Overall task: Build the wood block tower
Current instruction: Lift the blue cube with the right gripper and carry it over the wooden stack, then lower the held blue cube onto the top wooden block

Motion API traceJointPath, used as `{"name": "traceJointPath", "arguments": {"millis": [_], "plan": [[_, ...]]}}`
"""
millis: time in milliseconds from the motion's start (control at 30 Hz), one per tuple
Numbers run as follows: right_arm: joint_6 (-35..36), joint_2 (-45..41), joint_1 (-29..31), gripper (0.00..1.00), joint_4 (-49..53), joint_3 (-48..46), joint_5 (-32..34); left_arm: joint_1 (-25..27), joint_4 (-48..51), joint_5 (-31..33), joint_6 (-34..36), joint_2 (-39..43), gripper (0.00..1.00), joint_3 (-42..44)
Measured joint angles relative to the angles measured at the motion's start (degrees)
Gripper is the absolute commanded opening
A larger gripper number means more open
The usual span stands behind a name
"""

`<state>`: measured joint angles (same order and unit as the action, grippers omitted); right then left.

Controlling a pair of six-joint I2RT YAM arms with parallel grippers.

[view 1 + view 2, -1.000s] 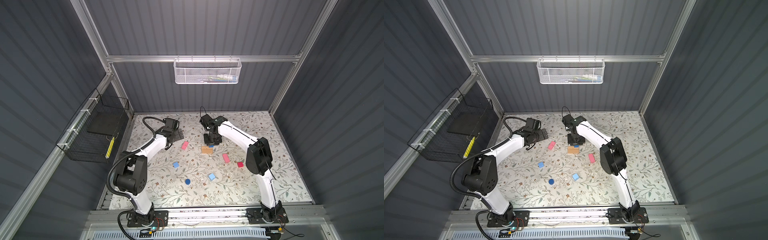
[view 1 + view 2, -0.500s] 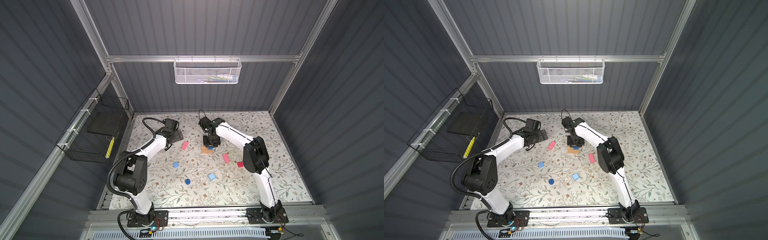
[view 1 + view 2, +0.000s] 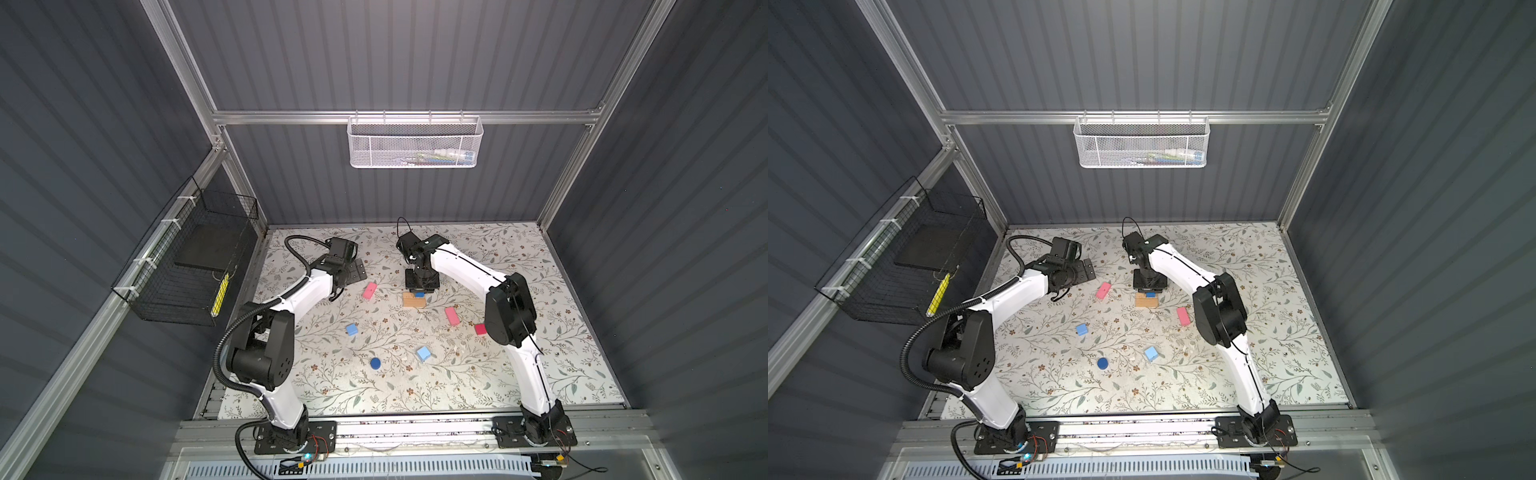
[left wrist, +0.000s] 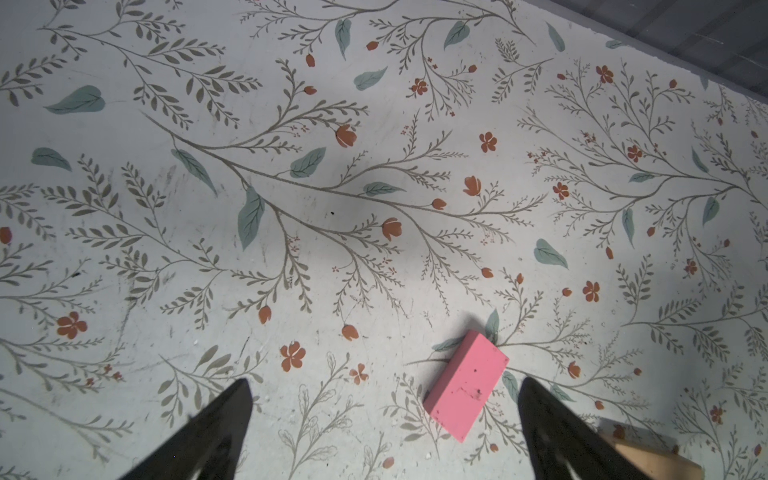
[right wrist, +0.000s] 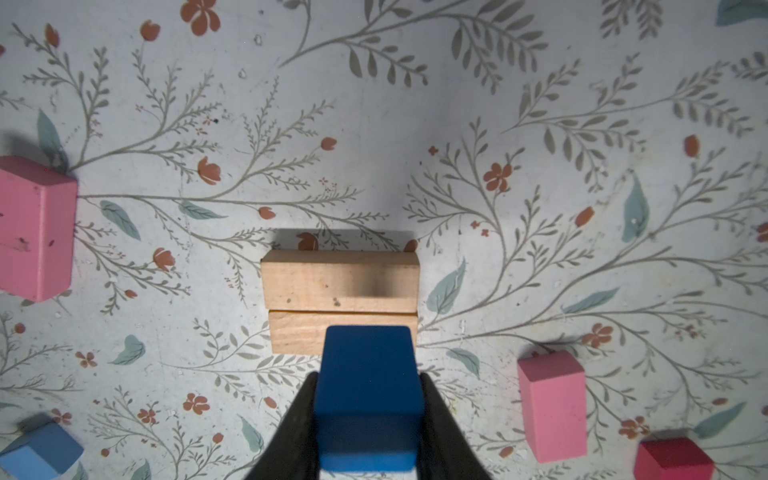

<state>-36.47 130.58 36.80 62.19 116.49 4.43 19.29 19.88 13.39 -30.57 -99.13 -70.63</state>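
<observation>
Two tan oblongs (image 5: 338, 280) lie side by side mid-table in both top views (image 3: 414, 300) (image 3: 1147, 301). My right gripper (image 5: 368, 376) is shut on a dark blue cube (image 5: 368, 395), which hangs over the edge of the nearer tan oblong (image 5: 297, 336). My left gripper (image 4: 384, 384) stands open above the mat, with a pink oblong (image 4: 466, 390) lying near one fingertip. A second pink oblong (image 3: 452, 316), a red cube (image 3: 480, 329), two light blue cubes (image 3: 352, 330) (image 3: 424, 353) and a dark blue disc (image 3: 375, 363) lie loose on the mat.
A black wire basket (image 3: 187, 270) hangs on the left wall and a white mesh basket (image 3: 415, 141) on the back wall. Grey walls close in three sides of the floral mat (image 3: 519, 374). The arm bases stand on the front rail (image 3: 415, 432).
My right arm has shifted slightly to the left with the dark blue cube held over the tan oblongs. The left arm has not moved.
</observation>
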Motion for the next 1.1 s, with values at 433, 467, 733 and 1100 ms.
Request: {"name": "traceJointPath", "arguments": {"millis": [433,467,733,1100], "plan": [[-1.2,0.68,-0.02,0.0,0.2,0.02,0.17,-0.02,0.0,0.0,0.0,0.0,1.0,0.0],[-1.27,0.9,-0.04,0.0,0.17,0.04,0.17,-0.02,0.0,0.0,0.0,0.0,1.0,0.0],[-1.57,2.8,-0.11,0.0,0.15,0.11,0.2,-0.02,0.0,0.0,0.0,0.0,1.0,0.0],[-1.97,2.86,-0.39,0.0,0.11,0.11,0.28,-0.07,0.0,0.0,0.0,0.0,1.0,0.0]]}}
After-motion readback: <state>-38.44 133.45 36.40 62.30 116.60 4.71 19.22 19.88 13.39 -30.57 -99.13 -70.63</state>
